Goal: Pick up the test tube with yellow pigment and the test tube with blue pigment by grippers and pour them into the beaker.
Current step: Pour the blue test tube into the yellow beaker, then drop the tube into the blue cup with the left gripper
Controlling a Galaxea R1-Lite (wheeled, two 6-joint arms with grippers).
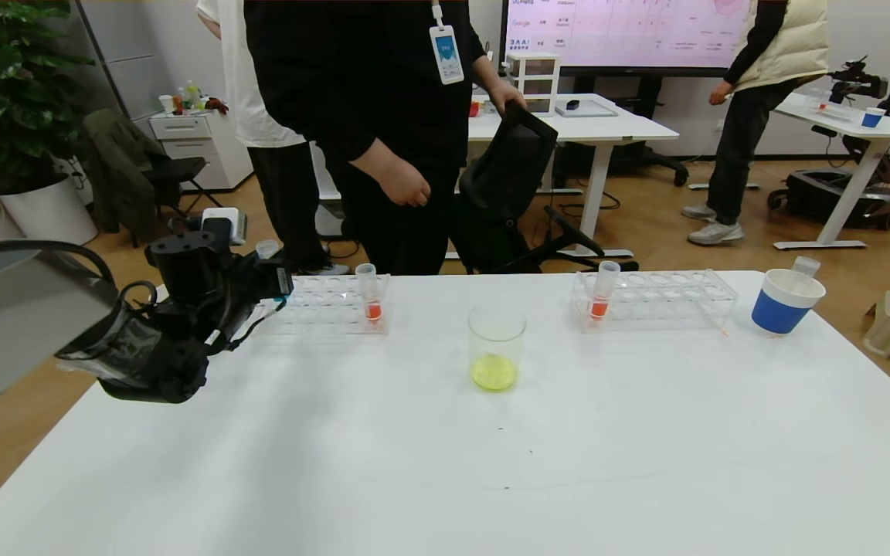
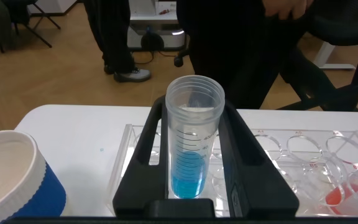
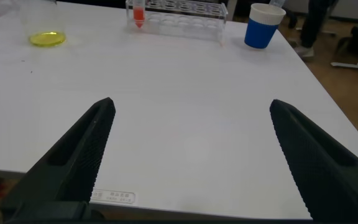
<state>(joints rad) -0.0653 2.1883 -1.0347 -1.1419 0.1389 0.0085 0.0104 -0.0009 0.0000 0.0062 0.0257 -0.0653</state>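
Blue liquid sits low in the test tube with blue pigment (image 2: pixel 195 143), squeezed tight between the left gripper's (image 2: pixel 195 155) fingers over the left rack (image 2: pixel 272 155). The right gripper (image 3: pixel 191 149) hangs wide open, holding nothing. Yellow liquid lies in the beaker (image 1: pixel 497 347) mid-table.

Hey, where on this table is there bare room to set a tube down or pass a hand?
The whole near half of the table, in front of the beaker, is bare. Between the beaker and the blue cup there is also room. The far edge is crowded: two tube racks, and the left claw shut on the test tube with blue pigment.
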